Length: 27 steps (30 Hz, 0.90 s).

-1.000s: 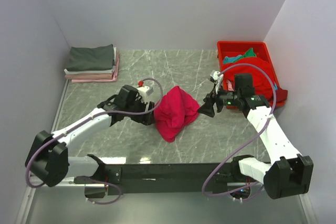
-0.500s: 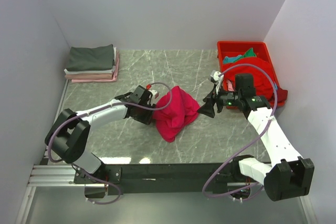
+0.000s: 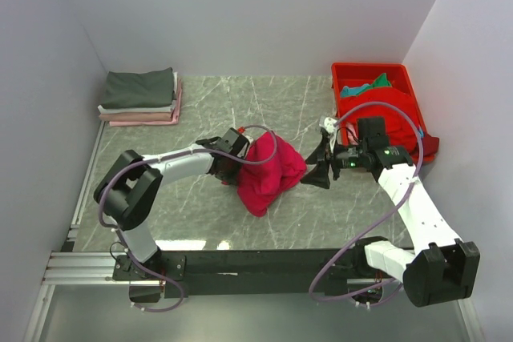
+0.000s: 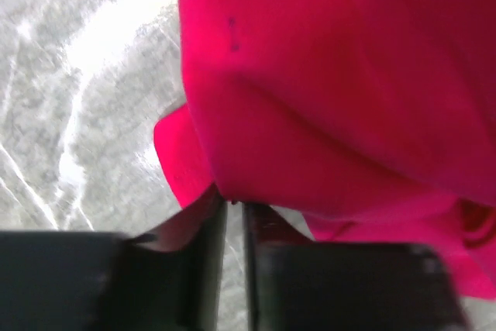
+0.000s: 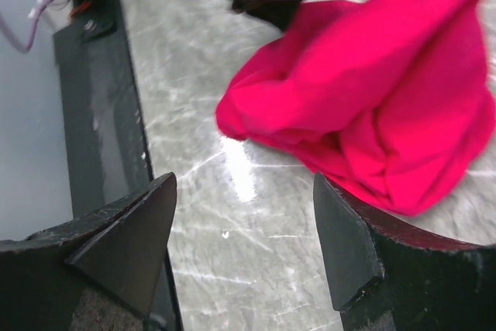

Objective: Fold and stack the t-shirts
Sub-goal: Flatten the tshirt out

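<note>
The left gripper [image 3: 237, 167] has been sliding in over the grey marble table [image 3: 200, 110] and is now nipping, jaws nearly closed, the left edge of the crumpled crimson-pink cloth t-shirt [image 3: 268, 170]. The right gripper [image 3: 315, 171] is hovering wide open just beside the t-shirt's right edge. The t-shirt is lying mid-table, its long axis slanting near-left. The folded shirt stack [image 3: 140, 98] and the red plastic bin [image 3: 369, 67] are sitting well apart, blocking nothing.

Top camera looks down from behind; both wrist cameras sit low, close, sharing the crimson t-shirt [image 3: 268, 170].
</note>
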### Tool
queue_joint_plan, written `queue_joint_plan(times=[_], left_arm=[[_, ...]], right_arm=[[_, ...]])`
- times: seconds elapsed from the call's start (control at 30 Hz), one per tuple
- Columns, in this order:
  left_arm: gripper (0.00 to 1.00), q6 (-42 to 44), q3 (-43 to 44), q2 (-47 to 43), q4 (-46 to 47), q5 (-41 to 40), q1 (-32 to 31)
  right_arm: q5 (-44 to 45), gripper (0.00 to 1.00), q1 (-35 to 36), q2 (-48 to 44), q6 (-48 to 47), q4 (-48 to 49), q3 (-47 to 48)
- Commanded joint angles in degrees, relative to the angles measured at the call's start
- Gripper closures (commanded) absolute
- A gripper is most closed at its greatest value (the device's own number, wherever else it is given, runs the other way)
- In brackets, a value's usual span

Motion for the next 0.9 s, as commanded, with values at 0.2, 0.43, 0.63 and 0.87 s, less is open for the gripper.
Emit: queue_joint_plan(times=[0.2,0.43,0.63,0.87], left_arm=[[0.99,-1.2,1.3,-6.1,-0.3,-5.1,-1.2],[1.0,-2.5,-2.0,-20.5,0.4,-2.3,-1.1],[0.99,-4.6,-3.5,-26.4,-0.5,2.5,-1.1],[0.99,-5.9,-4.3,-29.4,0.2,4.9,-1.2]], right_arm=[[-2.1,0.24,11.9,0.7,-25.9,-12.5,-0.7],[19.8,0.26,29.4,-0.8,-13.6,6.5,-7.3],[37.1,0.27,43.2,1.0,-14.6,17.2,-10.1],[47.5,0.27,54.8,10.5,-10.3,30.3,-9.3]])
